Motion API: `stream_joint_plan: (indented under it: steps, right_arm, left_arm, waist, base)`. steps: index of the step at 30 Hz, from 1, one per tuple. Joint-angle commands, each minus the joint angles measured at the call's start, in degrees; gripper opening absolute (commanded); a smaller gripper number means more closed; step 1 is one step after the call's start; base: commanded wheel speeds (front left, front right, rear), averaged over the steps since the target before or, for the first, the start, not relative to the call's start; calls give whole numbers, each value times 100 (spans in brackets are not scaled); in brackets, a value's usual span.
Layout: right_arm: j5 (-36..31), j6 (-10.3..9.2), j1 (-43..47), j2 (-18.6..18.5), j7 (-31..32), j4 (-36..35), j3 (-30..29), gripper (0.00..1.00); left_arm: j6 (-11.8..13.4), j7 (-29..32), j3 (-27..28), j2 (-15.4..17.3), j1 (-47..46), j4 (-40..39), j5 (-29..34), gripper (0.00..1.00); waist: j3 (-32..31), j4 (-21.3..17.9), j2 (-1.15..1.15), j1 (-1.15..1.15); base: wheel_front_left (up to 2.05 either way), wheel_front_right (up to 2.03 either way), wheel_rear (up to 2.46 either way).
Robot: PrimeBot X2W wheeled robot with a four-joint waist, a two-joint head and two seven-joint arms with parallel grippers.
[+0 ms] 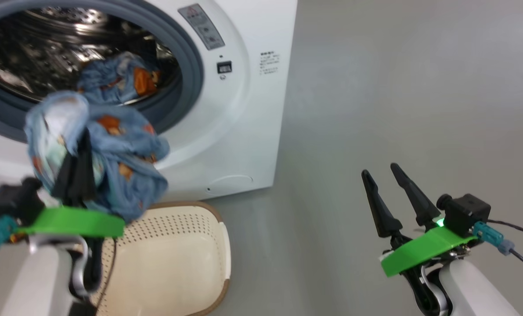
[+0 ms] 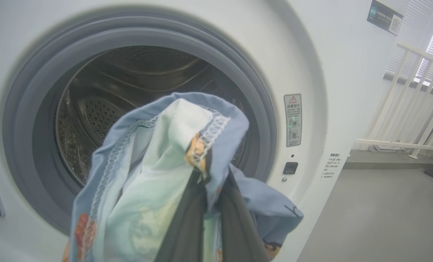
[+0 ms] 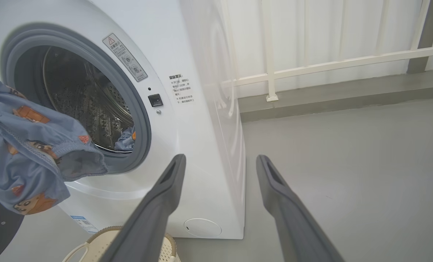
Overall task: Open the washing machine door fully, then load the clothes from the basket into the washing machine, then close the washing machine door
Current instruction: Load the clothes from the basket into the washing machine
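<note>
At ten o'clock in the head view, before the washing machine [image 1: 243,131] mouth: the clothes [image 1: 112,145], one bundle, clamped in our fully closed left gripper [image 1: 82,149]. Basket [image 1: 224,245] at seven o'clock. Right gripper [image 1: 380,171], four o'clock: spread wide, empty. Risk, we judge: hanging folds catch the seal [image 1: 191,74] and spill outside.

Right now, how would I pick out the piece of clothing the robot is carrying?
Find the big white washing machine. In front of its open drum hangs a light blue garment with orange cartoon figures, pinched in the robot's left hand. Its twin lies inside the drum; this one hangs outside.
</note>
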Motion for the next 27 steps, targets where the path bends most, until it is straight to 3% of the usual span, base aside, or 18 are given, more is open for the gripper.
stream_joint_plan:
  steps: [1, 19, 27]
  right_arm:
    - [-5, 26, -215, 0, -46, -182, 126, 100]
    - [-143, 26, -686, 440, -46, -505, 53, 100]
    - [-139, 26, -789, 583, -46, -589, 115, 100]
  left_arm:
    - [-30, -35, 216, 206, -411, 13, 68, 0]
    - [-284, -33, 255, 913, -3787, 3028, 353, 0]
    - [-245, 51, 96, 1107, -4967, 3892, 541, 0]
  waist:
    - [286, -221, 0, 0]
    - [2156, -942, 0, 0]
    - [2745, -1215, 0, 0]
  base:
    - [0, 0, 0]
    - [0, 0, 0]
    - [0, 0, 0]
